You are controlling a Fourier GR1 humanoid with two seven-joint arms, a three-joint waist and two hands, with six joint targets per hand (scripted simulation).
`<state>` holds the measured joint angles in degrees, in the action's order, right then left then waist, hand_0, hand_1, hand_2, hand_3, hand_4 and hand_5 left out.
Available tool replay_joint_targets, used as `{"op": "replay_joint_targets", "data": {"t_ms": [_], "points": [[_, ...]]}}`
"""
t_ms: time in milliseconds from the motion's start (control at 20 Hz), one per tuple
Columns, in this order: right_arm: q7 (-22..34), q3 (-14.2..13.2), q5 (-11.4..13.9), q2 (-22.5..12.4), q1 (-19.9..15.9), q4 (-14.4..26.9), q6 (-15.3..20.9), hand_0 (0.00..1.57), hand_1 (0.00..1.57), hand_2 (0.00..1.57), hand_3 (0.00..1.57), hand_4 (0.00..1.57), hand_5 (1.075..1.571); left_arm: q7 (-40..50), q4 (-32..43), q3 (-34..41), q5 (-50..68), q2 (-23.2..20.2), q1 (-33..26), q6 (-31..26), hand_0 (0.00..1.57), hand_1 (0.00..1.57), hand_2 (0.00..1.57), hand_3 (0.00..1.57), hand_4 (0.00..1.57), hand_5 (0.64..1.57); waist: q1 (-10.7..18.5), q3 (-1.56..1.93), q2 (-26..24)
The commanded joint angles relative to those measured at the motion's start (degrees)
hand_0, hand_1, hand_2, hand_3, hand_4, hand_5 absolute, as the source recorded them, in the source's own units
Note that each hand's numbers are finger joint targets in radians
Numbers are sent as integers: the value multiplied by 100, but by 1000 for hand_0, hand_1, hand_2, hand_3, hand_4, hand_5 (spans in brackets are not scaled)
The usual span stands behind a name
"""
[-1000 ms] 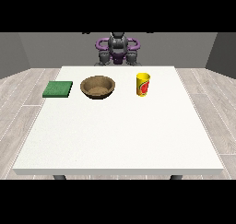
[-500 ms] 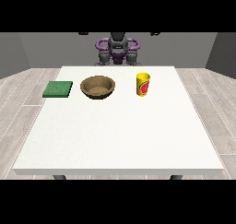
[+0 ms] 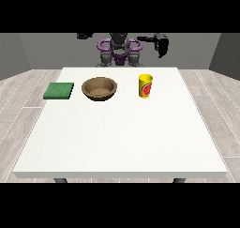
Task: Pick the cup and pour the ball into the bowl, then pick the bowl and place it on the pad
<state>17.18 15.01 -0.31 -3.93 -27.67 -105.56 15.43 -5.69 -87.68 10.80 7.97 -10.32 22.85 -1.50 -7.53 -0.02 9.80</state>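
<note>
1. Table (image 3: 122,138): a large white surface. Three items sit in a row near its far edge, within reach of the robot (image 3: 120,51) behind it.
2. Cup (image 3: 145,86): yellow with a red mark, upright, at the row's right end. It stands apart from the bowl, with room around it for a side approach. The ball is not visible; judge it to be inside the cup.
3. Bowl (image 3: 99,88): brown, upright, mouth up, at the row's centre. It sits between cup and pad, so a pour needs only a short sideways carry from the cup.
4. Pad (image 3: 59,90): green, flat, at the row's left end, just beside the bowl but not touching it. It carries nothing.
5. Hand at the view's right (image 3: 162,45): raised at the table's far side, above and behind the cup, well apart from it. It hangs fingers-down and holds nothing; whether the fingers are straight or curled cannot be told. It is the nearer hand to the cup, so judge it the one that takes the cup.
6. Hand at the view's left (image 3: 84,35): raised behind the far edge, touching nothing. Its finger state cannot be told.
7. Task progress: no step is done. The next move calls for lowering the hand at the view's right to the cup's side.
</note>
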Motion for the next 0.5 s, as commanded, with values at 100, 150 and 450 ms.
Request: {"op": "replay_joint_targets", "data": {"t_ms": [100,150,450], "points": [[-297,-124,96,-75,247,-216,-118,0,0,0,0,0,1568,-1430,1144,182,-116,62,-358,-266,0,0,0,0,0,1409,-1,-2,372],[-260,-282,-89,-210,353,-256,-324,0,0,0,0,0,1568,-1582,1336,136,-162,77,-383,-320,0,0,0,0,0,1405,-48,-1,294],[210,-585,-194,-234,240,-612,-406,0,0,0,0,0,1569,-2428,2660,181,-425,101,-103,-243,0,0,0,0,0,1409,-116,-2,83]]}}
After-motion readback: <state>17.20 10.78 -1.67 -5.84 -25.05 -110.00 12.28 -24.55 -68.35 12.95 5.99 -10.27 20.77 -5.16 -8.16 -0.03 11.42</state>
